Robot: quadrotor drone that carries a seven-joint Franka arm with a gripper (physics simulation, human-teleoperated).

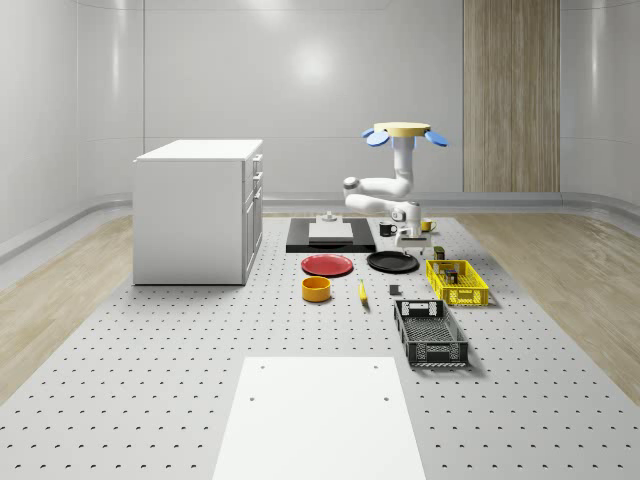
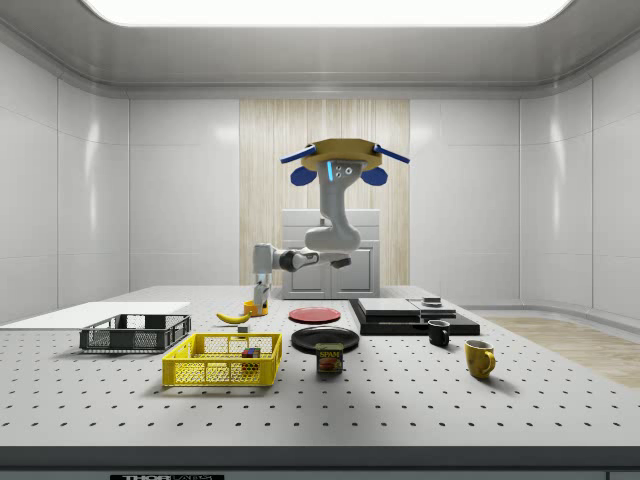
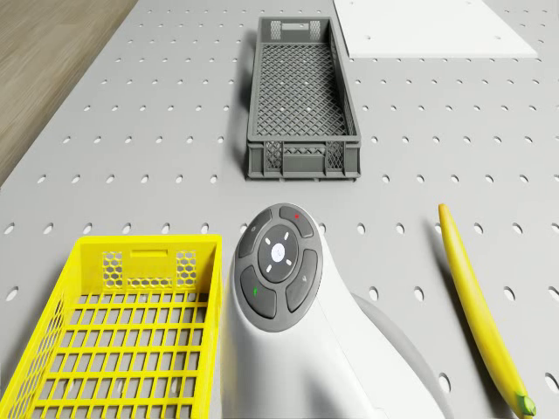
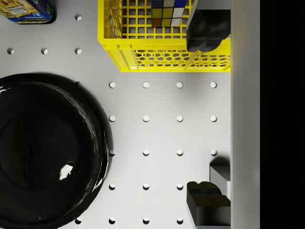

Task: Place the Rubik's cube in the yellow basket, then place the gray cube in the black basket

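One cube was already home: the Rubik's cube (image 4: 167, 12) lay inside the yellow basket (image 4: 162, 59).
The gripper (image 4: 208, 114), fingers spread and empty, hung beside that basket under the hovering drone (image 2: 343, 160); the gray cube (image 1: 394, 291) sat nearby, and descending off-centre risked nudging it.

**Cut off and covered**

In the wrist view a fingertip (image 4: 208, 31) covers part of the yellow basket (image 4: 164, 58), whose far end runs off the frame's top edge. The Rubik's cube (image 4: 167, 12) inside is cropped there too. The black plate (image 4: 45, 152) runs past the left edge.
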